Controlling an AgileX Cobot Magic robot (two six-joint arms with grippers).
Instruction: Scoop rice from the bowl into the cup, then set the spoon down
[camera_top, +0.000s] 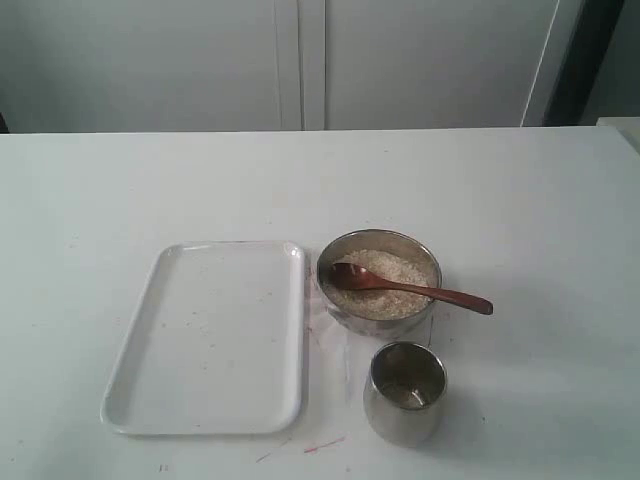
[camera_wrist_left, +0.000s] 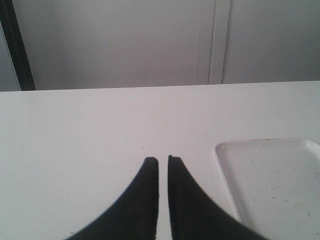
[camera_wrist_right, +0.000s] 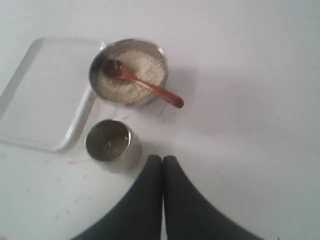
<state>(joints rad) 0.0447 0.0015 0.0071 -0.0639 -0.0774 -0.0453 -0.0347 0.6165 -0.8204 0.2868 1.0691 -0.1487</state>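
Exterior view: neither arm shows here; everything sits on a plain white table (camera_top: 150, 190).
Left gripper (camera_wrist_left: 160, 160): black jaws drawn together with only a thin slit between them, clasping nothing, hanging over bare table beside the tray.
Tray: flat white rectangular plastic tray (camera_top: 205, 340), leftmost of the objects, just beside the bowl.
Bowl: wide, shallow round bowl of shiny steel (camera_top: 345, 318), right of the tray.
Rice: pale beige heap of small uncooked grains (camera_top: 390, 303), filling the bowl.
Spoon: dark reddish-brown wooden spoon (camera_top: 400, 287), oval head lying on the rice, slim handle crossing the rim and jutting out to the right, untouched.
Cup: small straight-sided steel tumbler (camera_top: 400, 420), upright, just in front of the bowl; I cannot tell whether any grains are in it.
Right gripper (camera_wrist_right: 162, 159): jaws pressed closed and empty, hanging near the cup, apart from the spoon.
Step in hand: likely the very start, before the spoon is picked up.
Next move: the right jaws would need to part, reach the overhanging handle end and close on it without tipping the bowl.
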